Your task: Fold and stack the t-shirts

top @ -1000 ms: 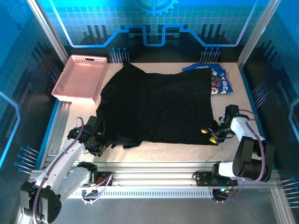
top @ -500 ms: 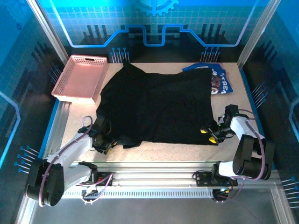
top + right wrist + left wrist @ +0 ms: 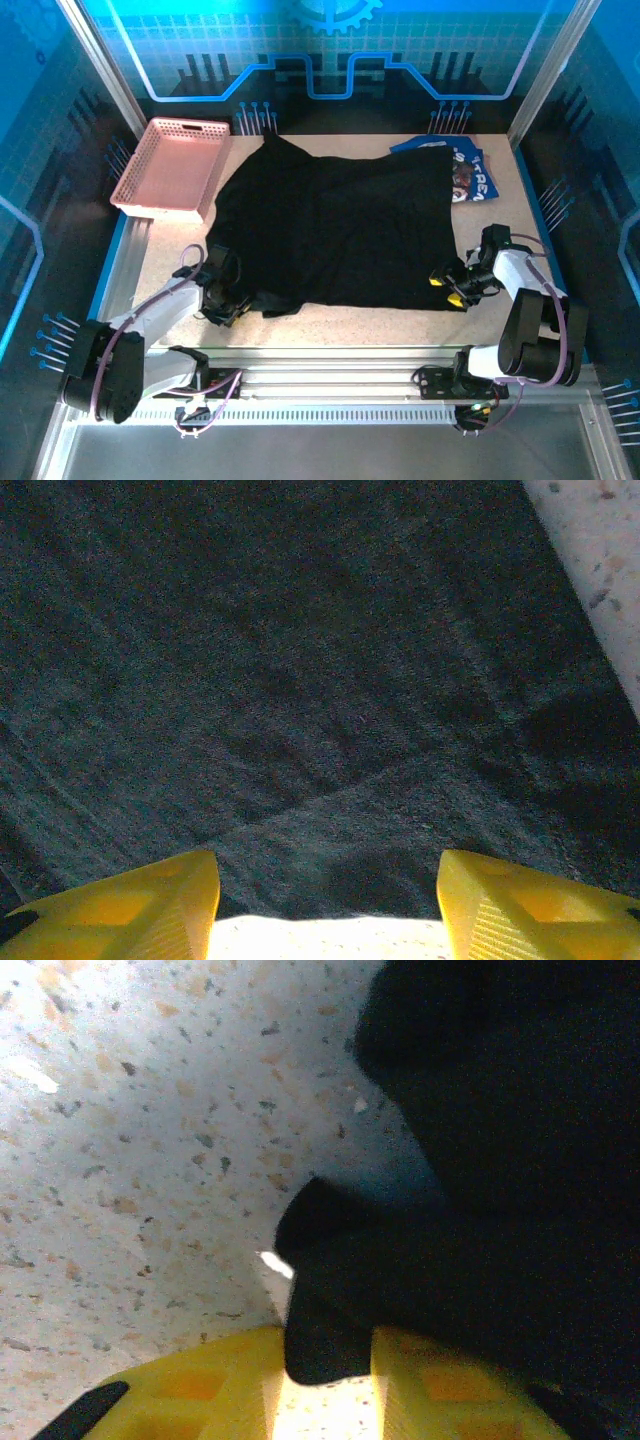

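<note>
On table [image 3: 360,322], found black shirt [image 3: 335,225] spread unfolded, overlapping blue shirt [image 3: 472,165]; logged folding and stacking as pending. Saw right gripper [image 3: 447,289] agape; left gripper [image 3: 232,305] partly open; could not tell whether it was closing.

Black t-shirt [image 3: 340,225] hides most of the blue t-shirt [image 3: 477,168], its lettering unreadable. Left fingers [image 3: 190,1405] and right fingers [image 3: 120,905] are cropped at the bottom edge.
</note>
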{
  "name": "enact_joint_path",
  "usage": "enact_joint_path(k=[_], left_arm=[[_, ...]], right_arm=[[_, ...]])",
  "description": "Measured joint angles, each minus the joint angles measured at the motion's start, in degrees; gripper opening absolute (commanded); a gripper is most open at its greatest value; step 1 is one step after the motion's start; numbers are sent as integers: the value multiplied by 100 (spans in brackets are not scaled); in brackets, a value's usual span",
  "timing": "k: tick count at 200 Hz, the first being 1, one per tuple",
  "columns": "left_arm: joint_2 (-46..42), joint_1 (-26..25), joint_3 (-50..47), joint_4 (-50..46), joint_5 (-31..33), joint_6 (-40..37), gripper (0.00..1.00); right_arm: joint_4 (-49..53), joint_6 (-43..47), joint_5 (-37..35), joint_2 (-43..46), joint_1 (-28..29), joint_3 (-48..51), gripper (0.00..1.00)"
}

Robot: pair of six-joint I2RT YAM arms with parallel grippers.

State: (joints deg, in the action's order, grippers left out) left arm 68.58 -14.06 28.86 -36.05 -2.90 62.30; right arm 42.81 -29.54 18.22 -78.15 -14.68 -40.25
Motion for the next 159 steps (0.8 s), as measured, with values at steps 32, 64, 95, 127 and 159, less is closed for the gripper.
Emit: enact_joint_path(k=[32,64,95,127,159], left_arm=[[219,2,164,-188,35,-131,12],[295,2,264,-264,33,-236,0],[114,-4,271,-127,33,-337,0],[-640,-4,293,-352,35,-487,0],[-1220,-4,516,-957,37,-621,0]], right_arm=[[20,0,0,0,0,-2,61],[44,0,-2,26,0,-2,61],[146,0,-24,162,0,7,61],[175,-2,-72,219,0,7,61],[179,-2,-160,212,0,7,62]])
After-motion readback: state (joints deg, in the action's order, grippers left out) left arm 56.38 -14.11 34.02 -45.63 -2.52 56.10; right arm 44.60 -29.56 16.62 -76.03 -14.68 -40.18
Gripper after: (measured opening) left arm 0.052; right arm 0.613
